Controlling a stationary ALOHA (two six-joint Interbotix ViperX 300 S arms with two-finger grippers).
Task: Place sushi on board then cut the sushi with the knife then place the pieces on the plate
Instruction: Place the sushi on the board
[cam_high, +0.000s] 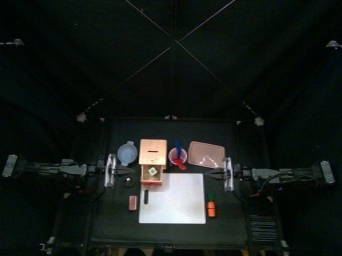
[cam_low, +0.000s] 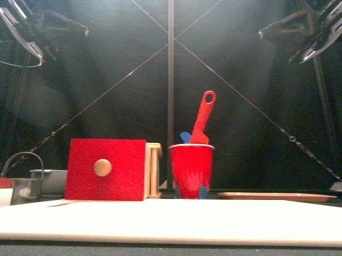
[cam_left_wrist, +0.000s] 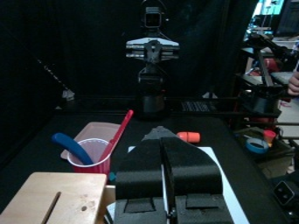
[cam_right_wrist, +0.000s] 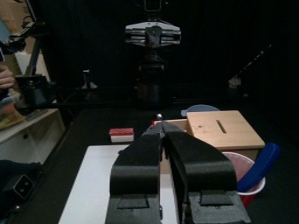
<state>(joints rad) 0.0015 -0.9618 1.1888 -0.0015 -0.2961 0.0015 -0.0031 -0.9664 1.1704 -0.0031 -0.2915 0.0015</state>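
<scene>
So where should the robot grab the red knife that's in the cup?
By the long part sticking up out of the red cup, coming down from above. The red knife stands nearly upright, its lower end hidden in the cup, so only that upper stretch is free to pinch.

- White cutting board (cam_high: 174, 195): flat at the table's front middle, long side running left to right.
- Red toy knife (cam_low: 203, 117): standing in the red cup (cam_low: 191, 166), top end leaning slightly right; blue toy knife (cam_low: 185, 136) leaning out over the rim beside it.
- Pink tray (cam_high: 206, 153): flat, behind the board's right rear corner, just right of the cup.
</scene>
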